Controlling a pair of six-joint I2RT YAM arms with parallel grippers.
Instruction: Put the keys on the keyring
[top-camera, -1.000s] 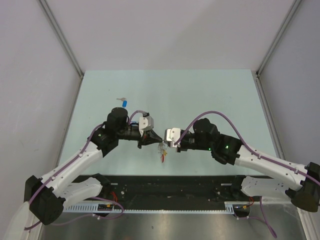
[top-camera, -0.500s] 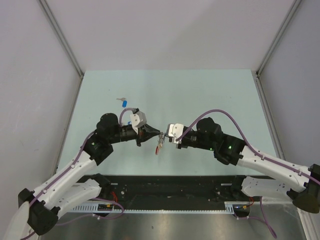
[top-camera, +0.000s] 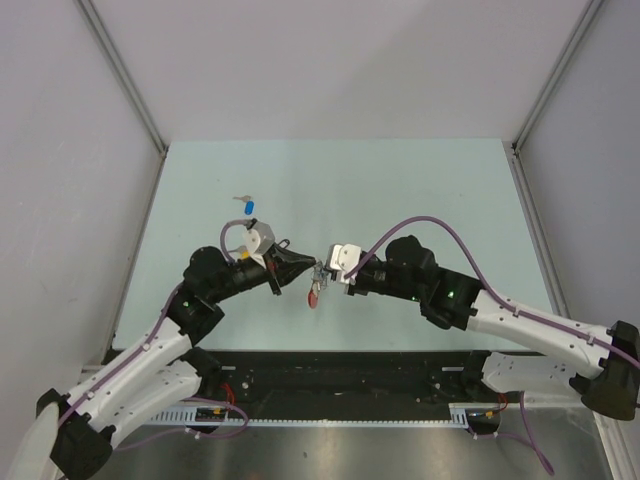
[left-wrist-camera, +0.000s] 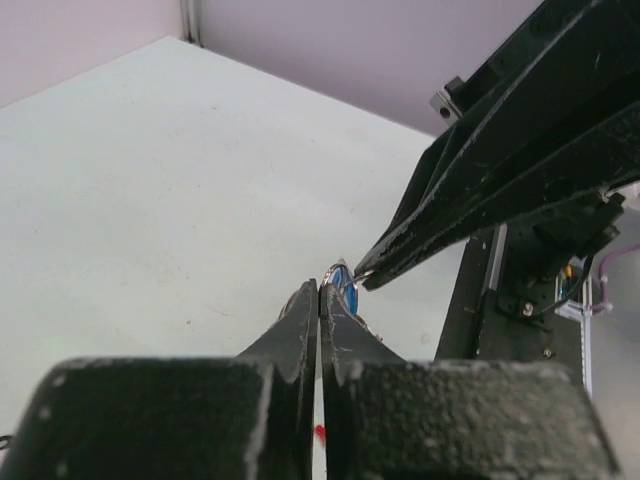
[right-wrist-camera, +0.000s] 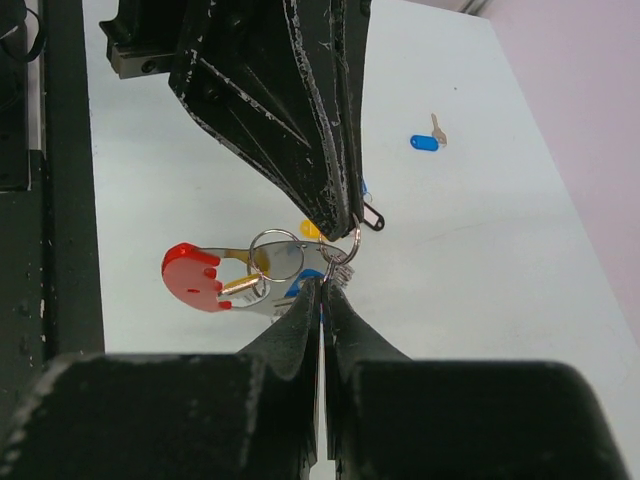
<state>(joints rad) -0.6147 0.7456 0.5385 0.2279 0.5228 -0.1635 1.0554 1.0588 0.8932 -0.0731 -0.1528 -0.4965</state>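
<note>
Two pairs of jaws meet tip to tip above the counter, and the one keyring hangs between them, clear of the surface. The left jaws, at the end of the left arm, are clenched with no gap between the fingers, their tips pinching the metal at the top of the keyring. The right jaws, on the right arm, are clenched as well, their tips closed on a small wire loop of the same bunch, touching or almost touching the left tips. Just below the two sets of tips hangs one red plastic tab, with one silvery round loop beside it. One blue tag shows in the bunch, pressed between both sets of tips; one yellow tag and one black tag lie on the counter beyond the left jaws. How many metal key blades hang there cannot be counted, since they overlap. One more key lies flat on the counter, well apart from both jaws, on the far side of the left jaws; it carries a blue tag of its own and nothing touches it.
</note>
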